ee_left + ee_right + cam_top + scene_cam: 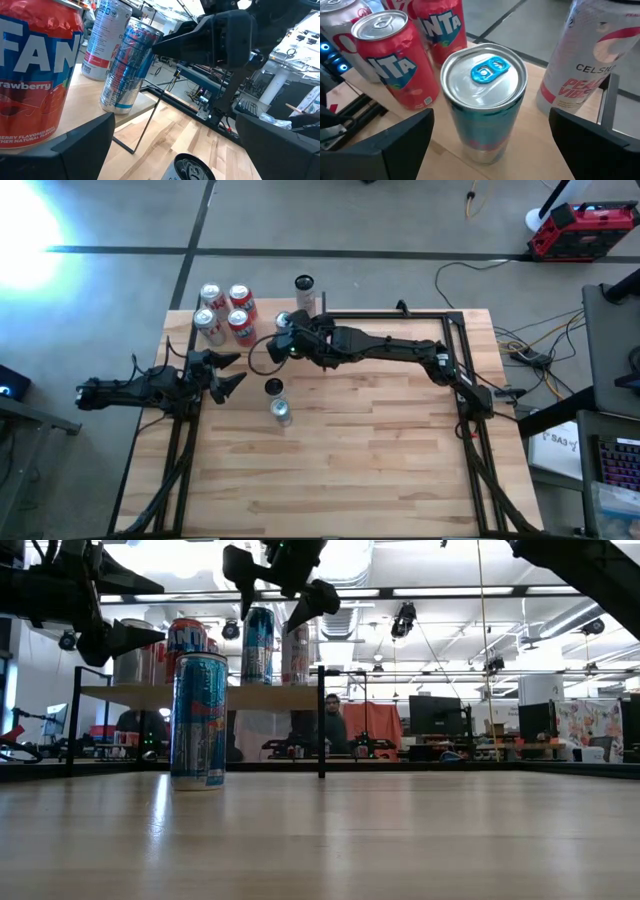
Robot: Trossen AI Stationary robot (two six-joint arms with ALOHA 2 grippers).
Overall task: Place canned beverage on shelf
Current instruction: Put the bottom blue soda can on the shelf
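The right gripper [490, 145], fingers spread, hangs over a blue can [484, 100] standing on the shelf [250, 696], apparently let go. The left gripper [228, 372], also spread, waits at the left. Lifting carelessly could knock the can into neighbouring red cans [395, 55].

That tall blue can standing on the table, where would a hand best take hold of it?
Around the middle of its round side wall, coming in level from the open table side. The blue can stands upright with another can close behind it, but two fingers can close across its width. Its flat top offers little to pinch.
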